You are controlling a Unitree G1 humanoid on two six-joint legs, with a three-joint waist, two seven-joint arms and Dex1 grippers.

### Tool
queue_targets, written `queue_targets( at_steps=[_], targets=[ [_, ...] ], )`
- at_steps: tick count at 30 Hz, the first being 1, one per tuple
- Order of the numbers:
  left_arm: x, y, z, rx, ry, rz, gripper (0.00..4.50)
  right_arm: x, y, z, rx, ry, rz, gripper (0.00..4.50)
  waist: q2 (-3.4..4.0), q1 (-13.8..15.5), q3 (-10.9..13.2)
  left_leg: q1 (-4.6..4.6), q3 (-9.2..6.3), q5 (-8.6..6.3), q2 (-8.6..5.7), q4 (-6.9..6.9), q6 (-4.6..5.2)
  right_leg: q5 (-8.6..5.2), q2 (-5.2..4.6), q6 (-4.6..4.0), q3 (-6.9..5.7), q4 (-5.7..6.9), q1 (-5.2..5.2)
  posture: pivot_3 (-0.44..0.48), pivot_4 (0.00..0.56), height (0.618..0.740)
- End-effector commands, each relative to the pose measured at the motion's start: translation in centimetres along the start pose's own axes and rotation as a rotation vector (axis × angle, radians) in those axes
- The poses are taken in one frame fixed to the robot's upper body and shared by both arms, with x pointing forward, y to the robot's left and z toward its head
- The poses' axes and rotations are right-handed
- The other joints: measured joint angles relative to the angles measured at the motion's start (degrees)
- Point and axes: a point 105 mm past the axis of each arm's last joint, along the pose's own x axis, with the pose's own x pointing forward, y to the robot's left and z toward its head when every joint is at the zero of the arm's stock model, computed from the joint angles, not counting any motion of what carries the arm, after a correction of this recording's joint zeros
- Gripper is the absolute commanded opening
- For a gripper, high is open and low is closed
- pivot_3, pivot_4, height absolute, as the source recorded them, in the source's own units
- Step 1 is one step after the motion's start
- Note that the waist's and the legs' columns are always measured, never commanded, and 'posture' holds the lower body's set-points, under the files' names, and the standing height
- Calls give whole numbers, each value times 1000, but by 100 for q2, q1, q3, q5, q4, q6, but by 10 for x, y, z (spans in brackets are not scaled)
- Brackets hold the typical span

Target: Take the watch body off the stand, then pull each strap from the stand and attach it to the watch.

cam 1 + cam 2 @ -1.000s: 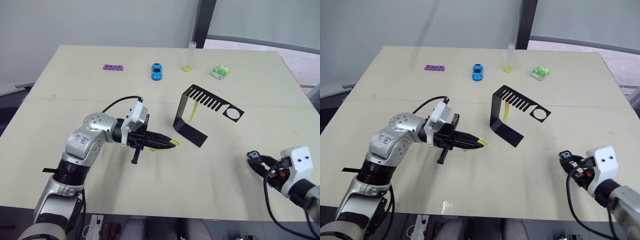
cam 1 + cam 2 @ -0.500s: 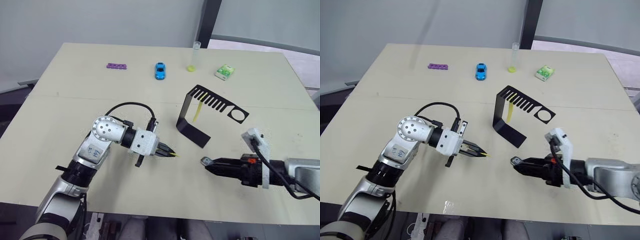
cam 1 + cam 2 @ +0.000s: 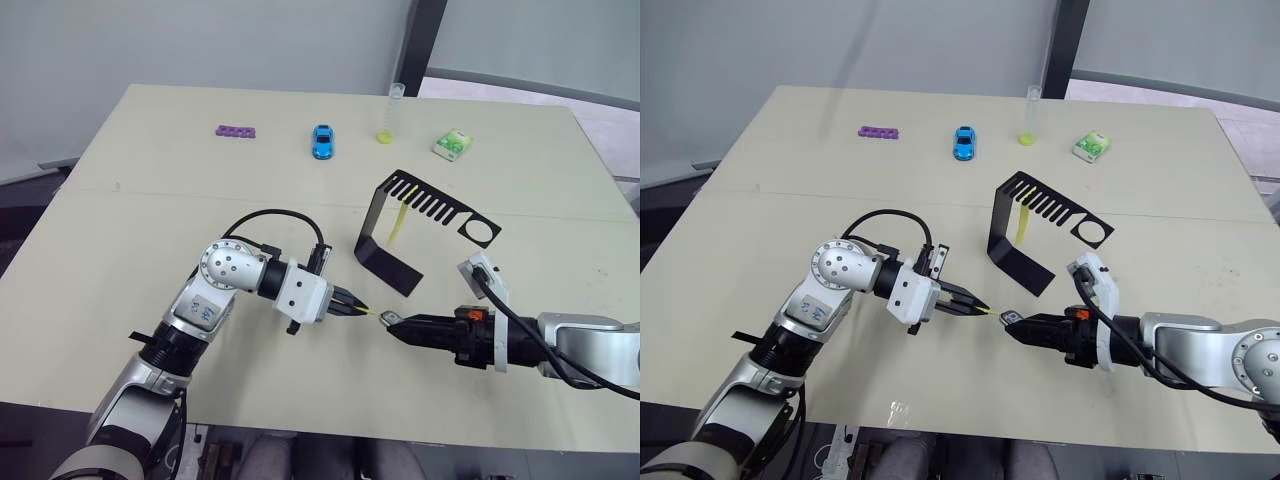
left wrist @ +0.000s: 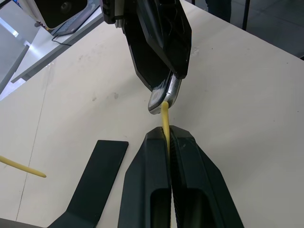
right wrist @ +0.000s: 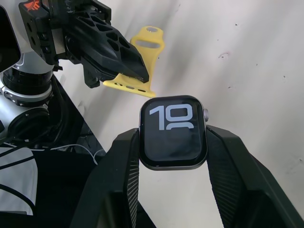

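My left gripper (image 3: 352, 305) pinches a yellow strap (image 4: 165, 118) edge-on, its end aimed at the case slot. At its three o'clock, my right gripper (image 3: 397, 324) clamps the watch body (image 5: 173, 131) by its sides. The second strap (image 3: 396, 221) hangs on the stand (image 3: 385, 265) at one o'clock.

The watch body (image 5: 174, 131), a rounded-square black case with a grey rim and a dark screen showing "10", sits clamped between the right gripper's (image 5: 173, 142) fingers above the table. One yellow strap (image 5: 136, 85) (pinched edge-on in the left gripper (image 4: 168, 137)) has its end right at the case's edge. The black stand (image 3: 392, 227) is upright on its flat foot near them, with the second strap (image 3: 397, 220) hanging from its slotted top arm.
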Motion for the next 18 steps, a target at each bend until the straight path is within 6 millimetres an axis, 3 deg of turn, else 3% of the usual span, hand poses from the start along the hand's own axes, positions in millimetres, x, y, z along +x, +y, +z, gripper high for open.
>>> queue_targets(
  at_steps=[1, 18],
  targets=[
    [-1, 4, 8, 61, -7, -1, 0, 0, 8, 4, -3, -25, 43, 1510, 0, 1, 0, 0, 0, 0, 0, 0, 0, 0, 0, 0, 0, -1, 0, 0, 150, 740],
    [-1, 6, 7, 87, -9, 2, 0, 0, 6, 5, 23, -51, 55, 1510, 0, 0, 0, -3, -2, 0, 1, 0, 0, 0, 0, 0, -3, -16, 1, 0, 150, 740]
  ],
)
